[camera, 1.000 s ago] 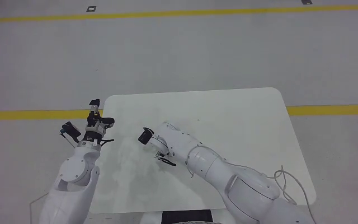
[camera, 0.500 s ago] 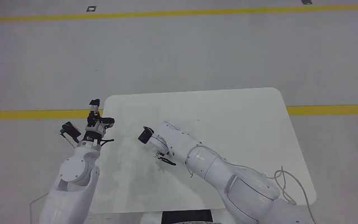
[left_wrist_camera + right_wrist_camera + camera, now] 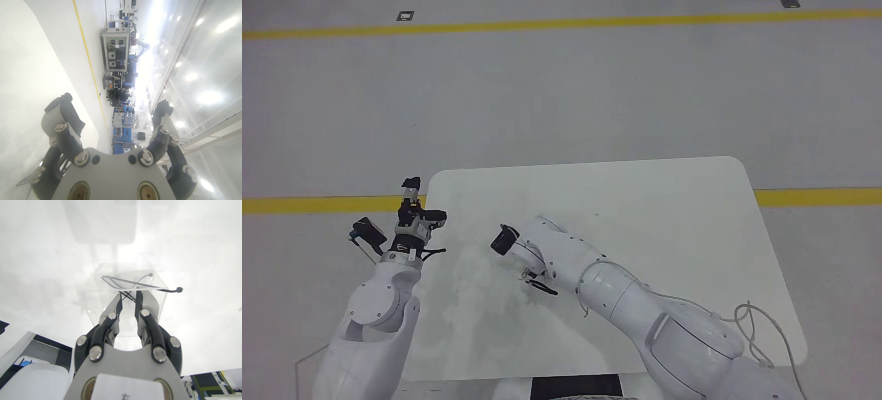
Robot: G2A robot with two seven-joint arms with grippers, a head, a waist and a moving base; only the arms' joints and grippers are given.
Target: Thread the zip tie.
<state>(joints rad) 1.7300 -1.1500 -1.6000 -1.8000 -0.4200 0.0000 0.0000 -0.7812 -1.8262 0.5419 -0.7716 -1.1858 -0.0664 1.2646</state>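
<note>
Up close, right gripper [image 3: 129, 294] parted astride the zip tie [image 3: 134, 283]; left gripper [image 3: 114, 100] spread wide.

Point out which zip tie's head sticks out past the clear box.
The zip tie whose head overhangs the clear box's edge; the other tie's head lies inside.

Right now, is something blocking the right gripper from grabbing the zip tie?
Nothing visible is. The right gripper has its fingers open on either side of the thin black zip tie strands at the rim of the clear box. The box's see-through wall is close by, but it doesn't appear to come between them.
</note>
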